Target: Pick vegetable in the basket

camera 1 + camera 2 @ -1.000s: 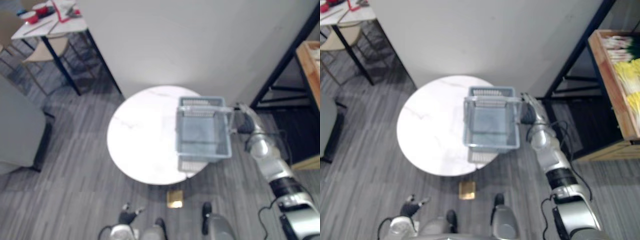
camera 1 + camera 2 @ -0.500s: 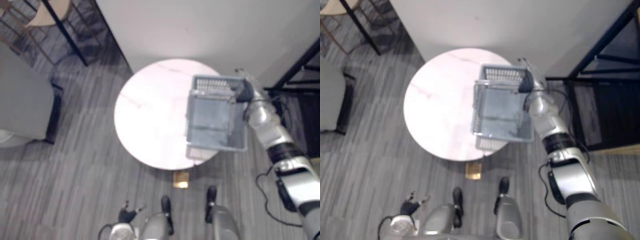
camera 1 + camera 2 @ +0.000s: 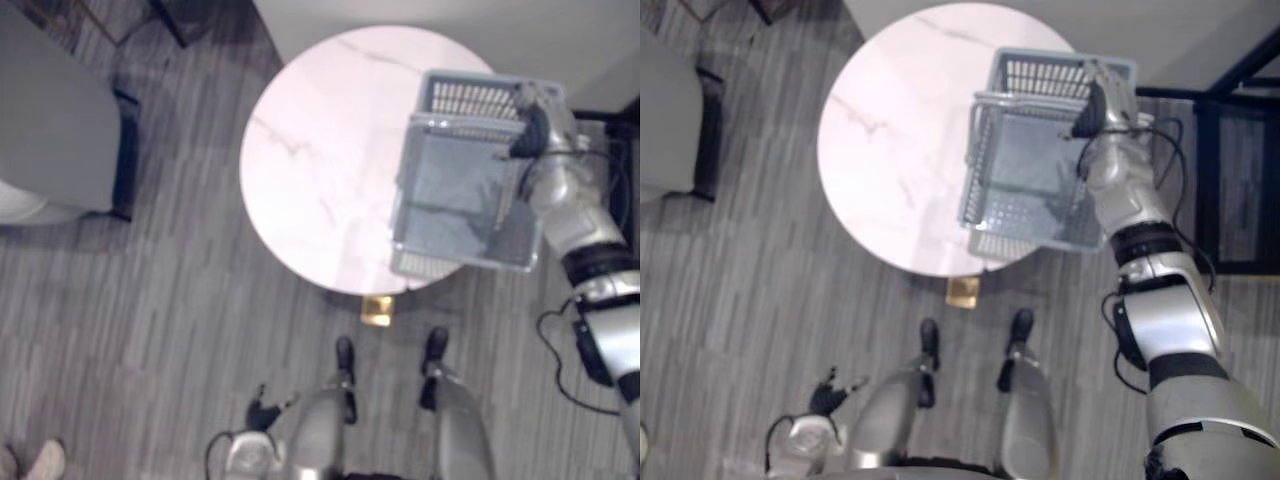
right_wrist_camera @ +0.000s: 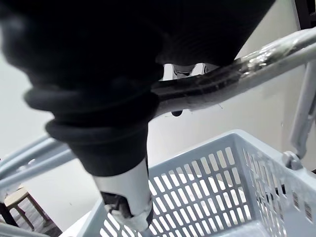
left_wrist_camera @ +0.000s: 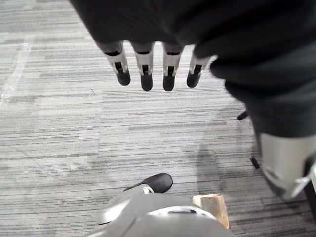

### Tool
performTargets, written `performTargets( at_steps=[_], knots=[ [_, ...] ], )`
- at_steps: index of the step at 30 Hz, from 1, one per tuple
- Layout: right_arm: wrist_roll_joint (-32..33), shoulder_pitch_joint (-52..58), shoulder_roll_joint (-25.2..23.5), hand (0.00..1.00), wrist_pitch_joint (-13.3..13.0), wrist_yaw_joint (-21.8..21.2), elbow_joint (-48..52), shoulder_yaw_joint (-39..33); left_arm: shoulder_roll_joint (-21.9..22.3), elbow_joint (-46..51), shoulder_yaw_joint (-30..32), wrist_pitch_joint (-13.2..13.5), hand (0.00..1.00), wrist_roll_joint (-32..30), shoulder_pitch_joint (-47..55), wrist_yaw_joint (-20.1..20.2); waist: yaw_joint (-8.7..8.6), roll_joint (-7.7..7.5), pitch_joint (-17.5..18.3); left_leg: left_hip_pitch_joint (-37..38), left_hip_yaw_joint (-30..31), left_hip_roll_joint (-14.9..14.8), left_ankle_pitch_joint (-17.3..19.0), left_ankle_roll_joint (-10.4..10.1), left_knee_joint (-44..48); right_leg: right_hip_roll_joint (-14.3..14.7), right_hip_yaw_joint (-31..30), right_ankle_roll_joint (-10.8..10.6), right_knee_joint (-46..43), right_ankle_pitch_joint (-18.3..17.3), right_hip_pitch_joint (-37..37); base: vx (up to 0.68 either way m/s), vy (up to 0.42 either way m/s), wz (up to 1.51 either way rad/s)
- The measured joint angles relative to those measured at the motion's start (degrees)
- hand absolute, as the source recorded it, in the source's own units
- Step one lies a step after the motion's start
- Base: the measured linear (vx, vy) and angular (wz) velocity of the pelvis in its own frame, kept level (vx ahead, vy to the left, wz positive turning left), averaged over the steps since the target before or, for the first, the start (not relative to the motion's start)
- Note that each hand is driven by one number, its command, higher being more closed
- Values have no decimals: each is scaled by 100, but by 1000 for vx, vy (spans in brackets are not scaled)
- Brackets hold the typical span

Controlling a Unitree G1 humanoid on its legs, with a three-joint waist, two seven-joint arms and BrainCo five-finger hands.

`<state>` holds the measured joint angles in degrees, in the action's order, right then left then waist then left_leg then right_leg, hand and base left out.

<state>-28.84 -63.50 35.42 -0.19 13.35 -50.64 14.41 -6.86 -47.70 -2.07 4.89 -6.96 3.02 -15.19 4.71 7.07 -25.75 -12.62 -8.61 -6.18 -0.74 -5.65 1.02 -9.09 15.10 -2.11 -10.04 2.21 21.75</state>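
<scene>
In the left eye view, a grey-blue plastic shopping basket (image 3: 470,98) is seen standing on the right side of a round white marble table (image 3: 320,150), with the right robot hand (image 3: 532,125) at its handle. The basket's floor is bare, with no vegetable lying in it; the vegetables are kept in a wooden crate to the right. The left robot hand (image 3: 262,412) is seen low beside the body, well apart from the table. A small wooden block (image 3: 377,310) lies on the floor by the table's near edge.

In the right eye view, the same arrangement is given: the basket is stood on the table, its near end past the table's rim.

In the left wrist view, the left robot hand's fingers (image 5: 146,74) are shown straight and released above the grey plank floor (image 5: 59,123), nothing being held.

In the right wrist view, the basket's handle (image 4: 237,74) is seen passing through the right robot hand, which is judged to be only starting to close round it; the latticed wall is seen beyond.

The basket is judged light and stiff, though free to swing on its hinged handle, so it is best held at the handle's middle. A vegetable is expected to be light and easily bruised, and would best be taken round its firmest part.
</scene>
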Motion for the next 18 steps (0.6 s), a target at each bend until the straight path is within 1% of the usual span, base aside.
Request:
performTargets(
  at_steps=[4, 8, 13, 16, 18],
  knots=[
    [0, -25, 35, 100, 76, 27, -214, -3, 6, -36, -102, 11, 0, 2, -134, -23, 25, 1, -1, -26, 153, 9, -57, 1, -1, -35, 133, 0, -16, 0, -55, -23, -9, 17],
    [-2, -24, 73, 100, 96, -21, -321, 0, 20, -25, -104, 3, 0, 2, -185, -24, -11, 21, -10, 5, 283, 57, -121, 29, -25, -94, 264, -1, -15, -1, -156, -23, 9, 18],
    [3, 128, 64, 100, 154, -234, -369, -17, 21, 84, -103, -5, 0, 2, -273, -3, 33, 4, -21, 398, 319, 70, -182, 45, -207, -108, 343, -7, 18, -5, -528, -2, 8, 6],
    [33, 550, 66, 100, 159, -251, -14, -359, 22, 249, -105, -6, 0, 1, -325, 82, -9, -36, -26, 713, 321, 87, -185, 53, -295, -111, 356, -20, 61, -14, -833, 3, 7, 1],
    [276, 1011, 40, 100, 168, -250, 493, -754, 5, 256, -104, -12, 0, -1, -387, 180, -80, -120, -18, 946, 280, 94, -186, 55, -382, -77, 326, -37, 107, -25, -1023, 11, 7, -8]
  ],
)
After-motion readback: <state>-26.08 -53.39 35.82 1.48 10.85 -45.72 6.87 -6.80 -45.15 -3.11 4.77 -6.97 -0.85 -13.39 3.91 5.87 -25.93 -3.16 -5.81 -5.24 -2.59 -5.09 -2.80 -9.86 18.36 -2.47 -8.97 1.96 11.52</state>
